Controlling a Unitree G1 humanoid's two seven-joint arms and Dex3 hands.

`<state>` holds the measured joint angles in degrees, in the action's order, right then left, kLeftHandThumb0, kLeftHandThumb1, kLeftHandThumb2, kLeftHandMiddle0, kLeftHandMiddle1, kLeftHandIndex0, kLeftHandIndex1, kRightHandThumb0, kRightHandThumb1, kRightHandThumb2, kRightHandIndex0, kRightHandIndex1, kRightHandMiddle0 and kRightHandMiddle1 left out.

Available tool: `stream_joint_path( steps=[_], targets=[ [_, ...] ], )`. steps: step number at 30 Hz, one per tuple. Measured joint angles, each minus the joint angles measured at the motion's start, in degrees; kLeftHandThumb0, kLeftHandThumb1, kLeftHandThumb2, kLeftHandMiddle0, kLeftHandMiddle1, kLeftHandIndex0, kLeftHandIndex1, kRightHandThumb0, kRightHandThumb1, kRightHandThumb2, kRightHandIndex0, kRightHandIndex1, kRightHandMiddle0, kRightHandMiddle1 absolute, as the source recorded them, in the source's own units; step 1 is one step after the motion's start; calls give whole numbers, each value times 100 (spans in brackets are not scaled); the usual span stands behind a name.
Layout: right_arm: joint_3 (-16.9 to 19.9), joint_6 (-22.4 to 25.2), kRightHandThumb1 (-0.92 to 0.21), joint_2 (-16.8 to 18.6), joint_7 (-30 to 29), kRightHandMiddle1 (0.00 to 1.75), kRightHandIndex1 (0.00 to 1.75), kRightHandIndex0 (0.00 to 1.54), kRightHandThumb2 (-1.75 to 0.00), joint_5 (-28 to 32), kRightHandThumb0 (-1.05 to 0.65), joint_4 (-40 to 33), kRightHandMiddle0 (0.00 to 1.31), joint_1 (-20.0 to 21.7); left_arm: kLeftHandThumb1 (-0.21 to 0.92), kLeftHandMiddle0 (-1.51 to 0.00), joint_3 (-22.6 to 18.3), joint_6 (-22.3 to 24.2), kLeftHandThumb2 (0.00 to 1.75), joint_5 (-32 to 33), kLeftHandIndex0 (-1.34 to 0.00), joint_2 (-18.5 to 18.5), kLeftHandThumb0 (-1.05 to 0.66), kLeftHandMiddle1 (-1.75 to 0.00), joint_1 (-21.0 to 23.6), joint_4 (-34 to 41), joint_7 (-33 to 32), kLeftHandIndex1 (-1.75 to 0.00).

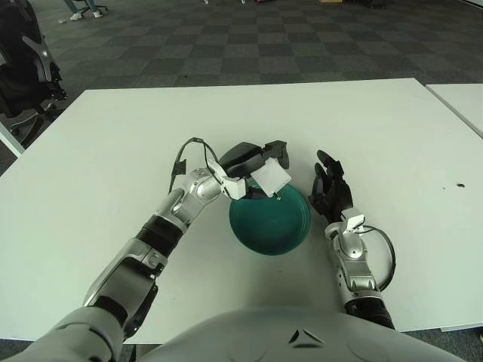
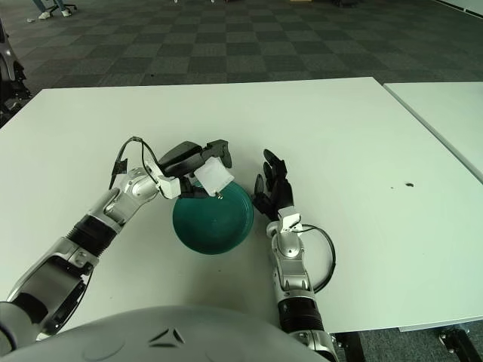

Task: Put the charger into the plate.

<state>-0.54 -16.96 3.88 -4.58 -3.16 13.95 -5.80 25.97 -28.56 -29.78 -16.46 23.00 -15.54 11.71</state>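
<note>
On the white bench (image 1: pixel 392 136), nearest the robot, sits a dark green plate (image 1: pixel 269 219). Just right of it the right hand (image 1: pixel 330 190) shows, fingers relaxed and holding nothing, out of the way. Above the plate's far rim, the left hand (image 1: pixel 253 164) grips the white charger (image 1: pixel 271 178), held over the dish, seemingly so a release would drop it inside.

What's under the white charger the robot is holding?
The green plate is under the charger, which the left hand holds over the plate's far rim. The bowl looks empty where visible; the hand and charger cover part of that rim. The right hand shows beside the plate, on its right.
</note>
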Motion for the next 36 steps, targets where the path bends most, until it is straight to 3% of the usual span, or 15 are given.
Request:
stream_joint_path(
  steps=[20, 36],
  targets=[
    [1, -371, -92, 37, -95, 58, 1, 19, -83, -42, -79, 174, 0, 30, 35, -111, 286, 49, 127, 30, -59, -223, -46, -175, -20, 461, 1243, -175],
    [22, -501, -92, 56, -20, 54, 0, 17, -84, 46, -81, 258, 0, 66, 35, -105, 509, -38, 127, -9, -58, -350, -47, -175, 180, 484, 1982, -175]
  ],
)
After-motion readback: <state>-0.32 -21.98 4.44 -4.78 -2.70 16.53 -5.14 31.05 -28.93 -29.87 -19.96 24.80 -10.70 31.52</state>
